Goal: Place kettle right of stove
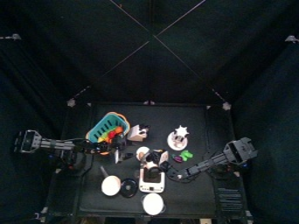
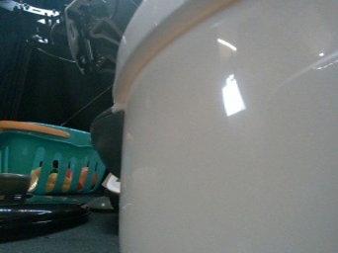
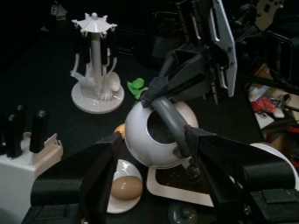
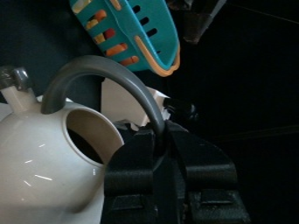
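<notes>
One kettle, handle in right gripper

Left arm: comes in from the left, apparently folded at the elbow behind its end effector.
Left end effector: jaws spread wide, gripping nothing.
Right arm: angles in from the right, wrist behind its end effector.
Right end effector: jaws pinched on the kettle handle.

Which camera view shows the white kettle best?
The left wrist view: there the kettle shows whole, round body and grey handle. The right wrist view is close but cuts off its body. The top view shows it very small. In the front view I cannot tell it.
</notes>
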`<control>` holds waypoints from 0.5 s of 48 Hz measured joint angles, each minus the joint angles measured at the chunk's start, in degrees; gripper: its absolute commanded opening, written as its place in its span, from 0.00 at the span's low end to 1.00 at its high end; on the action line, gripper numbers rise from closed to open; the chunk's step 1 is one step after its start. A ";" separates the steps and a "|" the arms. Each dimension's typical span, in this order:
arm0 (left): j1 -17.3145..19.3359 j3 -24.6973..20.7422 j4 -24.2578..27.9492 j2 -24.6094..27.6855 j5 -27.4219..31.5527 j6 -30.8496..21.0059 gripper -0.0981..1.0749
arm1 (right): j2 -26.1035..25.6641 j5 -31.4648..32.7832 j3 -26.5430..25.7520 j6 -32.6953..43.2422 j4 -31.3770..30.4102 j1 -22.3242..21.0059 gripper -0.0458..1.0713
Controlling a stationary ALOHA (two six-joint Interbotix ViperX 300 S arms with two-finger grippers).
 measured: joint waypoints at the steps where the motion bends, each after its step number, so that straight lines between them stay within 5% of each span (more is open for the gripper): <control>1: 0.00 0.18 0.09 0.00 0.09 0.00 0.88 | -0.35 0.26 0.18 0.00 0.26 0.00 0.33; 24: -0.53 2.72 0.00 -0.09 0.09 -0.09 0.88 | -11.51 2.90 10.81 6.68 19.51 9.93 0.33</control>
